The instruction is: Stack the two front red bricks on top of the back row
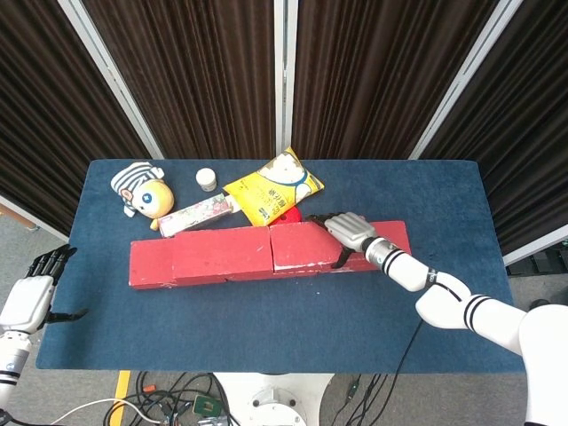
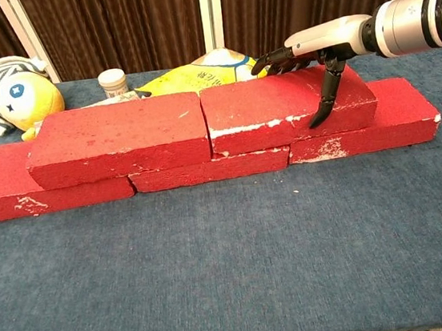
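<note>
Two red bricks lie on top of a back row of red bricks point(image 2: 400, 115). The left top brick point(image 2: 117, 138) point(image 1: 222, 248) and the right top brick point(image 2: 287, 109) point(image 1: 306, 244) sit almost end to end. My right hand point(image 2: 312, 49) point(image 1: 348, 232) grips the right top brick near its right end, with fingers over the back edge and the thumb point(image 2: 325, 96) down the front face. My left hand point(image 1: 31, 297) hangs off the table's left front corner, fingers apart and holding nothing; the chest view does not show it.
Behind the bricks lie a striped plush toy point(image 1: 142, 191) point(image 2: 11, 94), a small white jar point(image 1: 206, 179) point(image 2: 112, 82), a pink box point(image 1: 195, 216) and a yellow snack bag point(image 1: 273, 188) point(image 2: 194, 76). Blue cloth point(image 2: 233, 261) covers the table in front of the bricks.
</note>
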You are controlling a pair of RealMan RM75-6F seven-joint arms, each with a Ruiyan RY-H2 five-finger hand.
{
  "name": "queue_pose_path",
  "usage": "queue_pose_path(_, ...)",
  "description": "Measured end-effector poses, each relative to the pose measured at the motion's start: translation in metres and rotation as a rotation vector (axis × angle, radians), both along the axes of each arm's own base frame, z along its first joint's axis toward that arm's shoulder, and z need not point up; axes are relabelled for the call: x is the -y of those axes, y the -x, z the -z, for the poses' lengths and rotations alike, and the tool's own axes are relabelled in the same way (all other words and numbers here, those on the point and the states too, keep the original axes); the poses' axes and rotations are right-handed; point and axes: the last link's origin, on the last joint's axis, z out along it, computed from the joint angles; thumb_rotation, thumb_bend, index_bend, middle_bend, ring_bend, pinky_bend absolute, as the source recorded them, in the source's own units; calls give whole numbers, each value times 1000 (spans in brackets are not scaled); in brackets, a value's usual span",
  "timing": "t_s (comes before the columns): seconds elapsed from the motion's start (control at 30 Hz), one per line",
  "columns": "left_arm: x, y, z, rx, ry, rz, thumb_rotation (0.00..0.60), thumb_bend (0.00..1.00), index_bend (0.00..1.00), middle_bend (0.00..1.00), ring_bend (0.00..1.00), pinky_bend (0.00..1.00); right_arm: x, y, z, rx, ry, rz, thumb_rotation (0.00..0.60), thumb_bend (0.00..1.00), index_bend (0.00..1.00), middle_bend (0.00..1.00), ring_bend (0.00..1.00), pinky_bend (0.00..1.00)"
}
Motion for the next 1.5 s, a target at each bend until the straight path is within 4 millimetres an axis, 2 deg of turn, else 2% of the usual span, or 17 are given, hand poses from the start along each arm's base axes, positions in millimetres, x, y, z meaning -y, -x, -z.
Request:
queue_pose_path(0.37, 0, 2, 0, 4, 1, -4, 600, 0, 0, 0, 0, 11, 1, 2, 3, -11, -2, 15, 600, 41, 0, 157, 124, 172)
queue_pose_path(0.53, 0, 2, 1, 6, 3, -3, 600, 0, 0, 0, 0, 11, 1, 4, 3, -21, -3, 20, 600, 0, 0, 107, 62, 166)
queue_pose_path(0.63, 1, 2, 1, 5, 3, -4, 600, 0, 0, 0, 0, 12, 0, 4, 3, -22, -6, 26, 600, 0, 0, 56, 4, 101)
queue_pose_path(0.73, 1, 2, 1, 6, 2, -5, 600, 0, 0, 0, 0, 11, 0, 4, 2, -18, -5, 32, 600, 0, 0, 11, 0, 18)
queue_pose_path(0.8, 1, 2, 1, 7, 2, -6, 600, 0, 0, 0, 0, 12, 0, 4, 2, -19, -6, 33, 600, 0, 0, 1, 0, 0)
queue_pose_path(1.27, 0, 1, 0, 7, 0, 0, 600, 0, 0, 0, 0, 11, -2, 2, -2, 20, -4, 28, 600, 0, 0, 0, 0, 0)
queue_pose_path(1.5, 0, -1, 2, 9, 5, 3, 600, 0, 0, 0, 0, 12, -5, 2, -15, 40, 11, 7, 600, 0, 0, 0, 0, 0)
